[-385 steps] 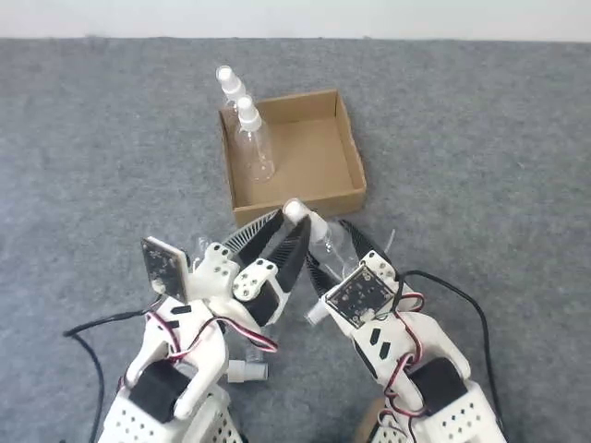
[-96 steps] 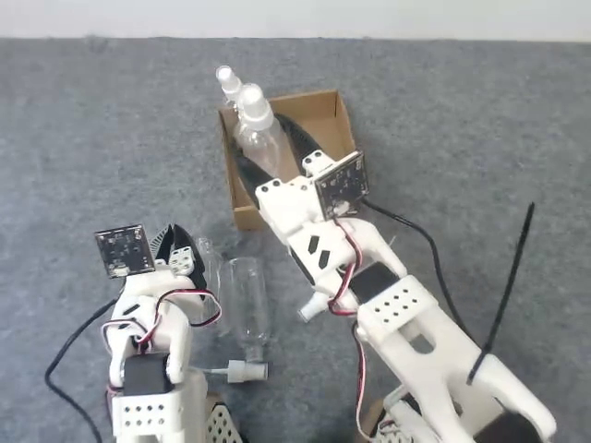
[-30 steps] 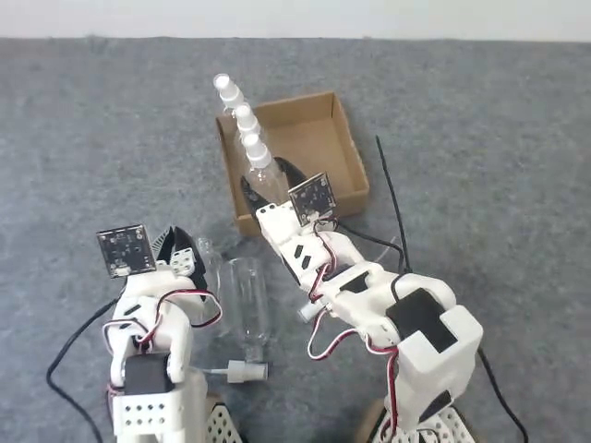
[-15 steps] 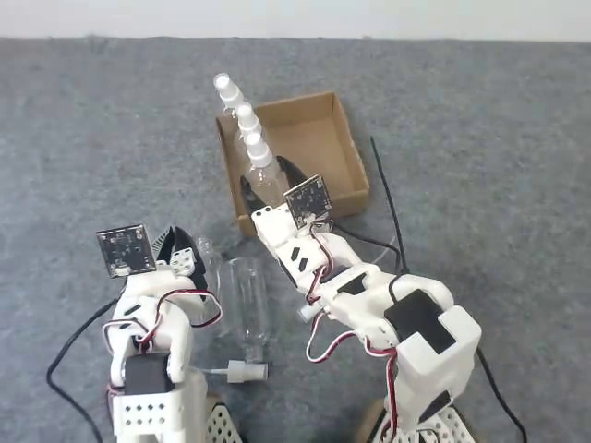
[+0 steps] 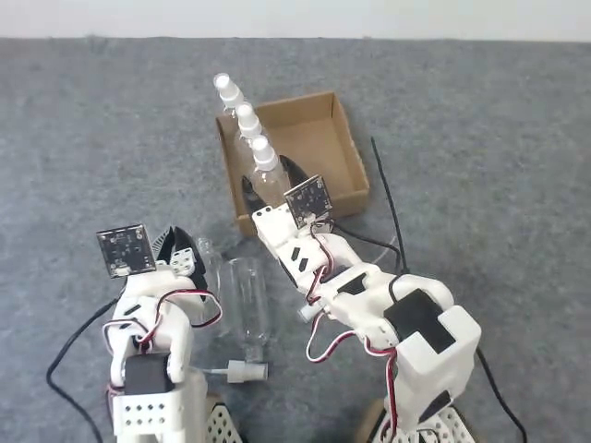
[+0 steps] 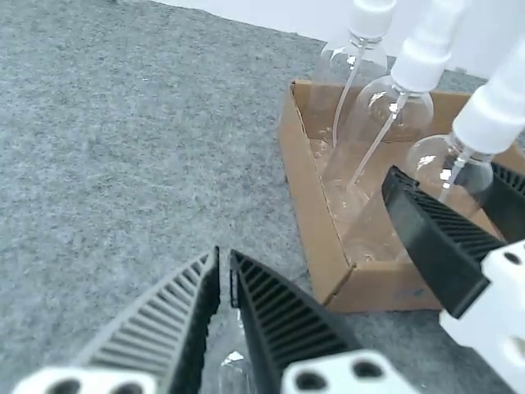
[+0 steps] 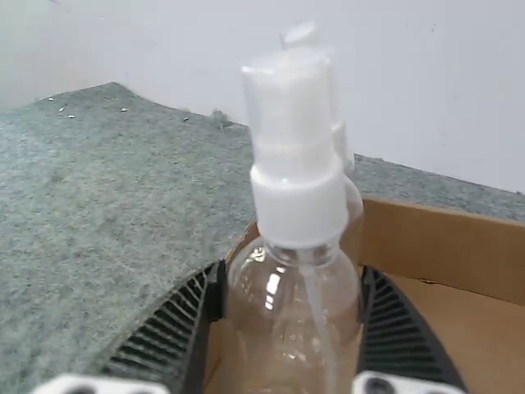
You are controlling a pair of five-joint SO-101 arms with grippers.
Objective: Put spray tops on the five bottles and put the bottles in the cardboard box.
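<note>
The clear capped bottle (image 7: 287, 336) is judged light, thin-walled and slippery, so it is best gripped round the wide body, not the spray top. It is set inside the cardboard box (image 5: 346, 138), at the corner nearest the arms, in line with two other capped bottles (image 5: 244, 118), and is being let go by the right claw (image 7: 289, 283). The left claw (image 6: 225, 271) is held short of the box, jaws almost together, over an uncapped bottle (image 5: 247, 295) lying on the desk (image 5: 480, 92).

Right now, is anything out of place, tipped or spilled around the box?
Nothing spilled or damaged. Three capped bottles stand upright along one wall of the cardboard box; the right hand is letting go of the nearest bottle. Two uncapped bottles lie on the carpet, a loose spray top beside them.
</note>
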